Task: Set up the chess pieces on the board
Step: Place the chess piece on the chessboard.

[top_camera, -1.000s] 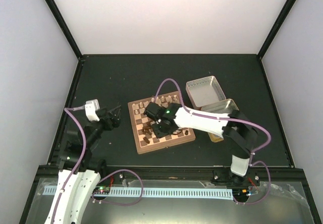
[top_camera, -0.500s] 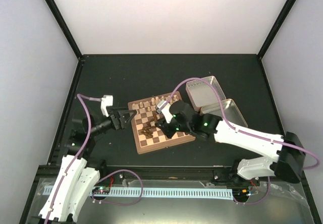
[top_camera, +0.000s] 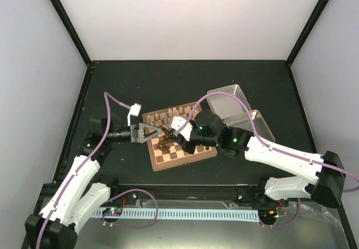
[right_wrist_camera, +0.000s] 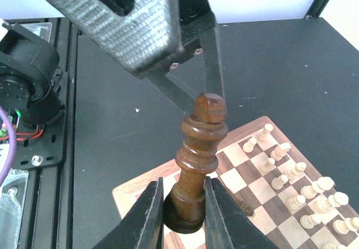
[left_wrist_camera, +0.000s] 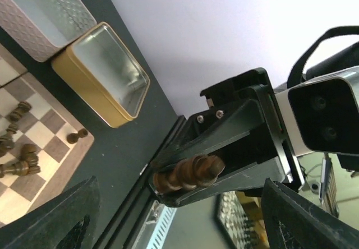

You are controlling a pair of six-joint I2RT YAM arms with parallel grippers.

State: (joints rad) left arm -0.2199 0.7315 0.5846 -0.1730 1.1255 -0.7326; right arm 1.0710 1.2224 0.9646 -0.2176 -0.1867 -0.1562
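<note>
Partly done: cream chessmen (top_camera: 168,115) ranked along the 12 o'clock edge of the board (top_camera: 193,152) (two rows, it seems, from the right wrist view). Dark chessmen (top_camera: 164,146) mostly heaped or toppled toward 8 o'clock, not yet ranked. Right gripper (right_wrist_camera: 184,204) clamped on the base of one dark chessman (right_wrist_camera: 201,148), held aloft above the 10 o'clock part. Left gripper (top_camera: 157,132) spread wide and empty, flanking that piece, probably for a handover. Left to do: nearly the whole dark side.
</note>
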